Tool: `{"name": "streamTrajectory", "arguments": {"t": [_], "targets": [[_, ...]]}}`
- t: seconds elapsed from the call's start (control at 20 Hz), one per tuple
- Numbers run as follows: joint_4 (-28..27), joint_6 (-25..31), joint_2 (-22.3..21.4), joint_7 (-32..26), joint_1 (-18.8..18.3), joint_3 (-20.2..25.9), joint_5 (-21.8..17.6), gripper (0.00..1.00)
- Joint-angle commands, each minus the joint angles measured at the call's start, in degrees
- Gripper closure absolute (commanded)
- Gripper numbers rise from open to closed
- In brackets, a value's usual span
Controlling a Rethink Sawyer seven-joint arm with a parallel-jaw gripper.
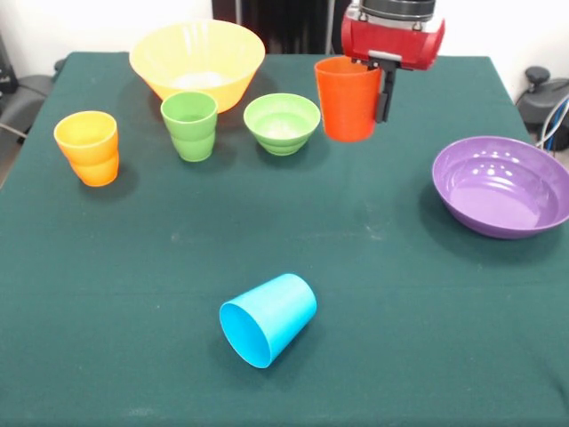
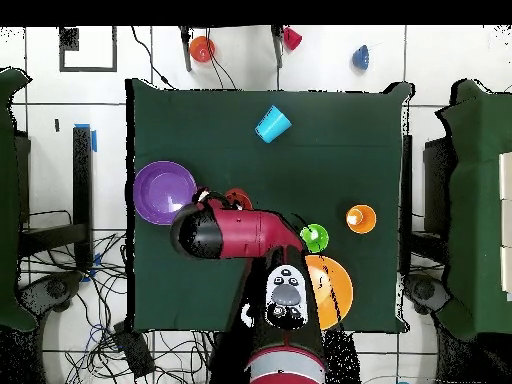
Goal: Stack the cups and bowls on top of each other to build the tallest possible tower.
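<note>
The orange tapered plastic cup looks light, stiff and slick-walled, so a pinch across the rim, one finger inside and one outside, seems the surest hold; its smooth taper would likely let a grip lower on the wall slide. The claw has taken it just so: it is clenched on the cup's rim at the side nearer the purple bowl, with one dark finger visible running down the outer wall (the inner one is hidden by the cup). The cup hangs upright, and judging by the shadow beneath it, it seems to be well clear of the green-clothed bench, at the back near the light green plastic bowl.

The other pieces lie scattered, none stacked yet. The large yellow plastic bowl sits at the back, with the green plastic tumbler just in front of it and the yellow-orange plastic tumbler off to one side. The wide shallow purple plastic bowl rests well apart on the other side, and the light blue plastic tumbler lies tipped on its side towards the front, mouth open.

In the overhead view the red arm covers the held cup only partly.
</note>
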Motion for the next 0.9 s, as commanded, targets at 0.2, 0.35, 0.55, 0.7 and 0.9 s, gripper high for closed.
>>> {"name": "streamTrajectory", "arguments": {"t": [0.2, 0.35, 0.55, 0.7, 0.9], "targets": [[-1.19, 18.78, -2.14, -14.69, -1.54, 8.31, -10.02, 1.00], [0.07, 18.48, -3.10, -10.64, 0.36, 8.96, -10.85, 1.00], [-0.06, 15.48, -1.84, -4.61, 4.40, 7.77, -12.40, 1.00], [0.30, 14.91, -1.76, -1.36, 6.07, 7.44, -11.35, 1.00], [0.94, 15.41, -2.60, -0.70, 6.87, 7.93, -9.81, 1.00]]}}
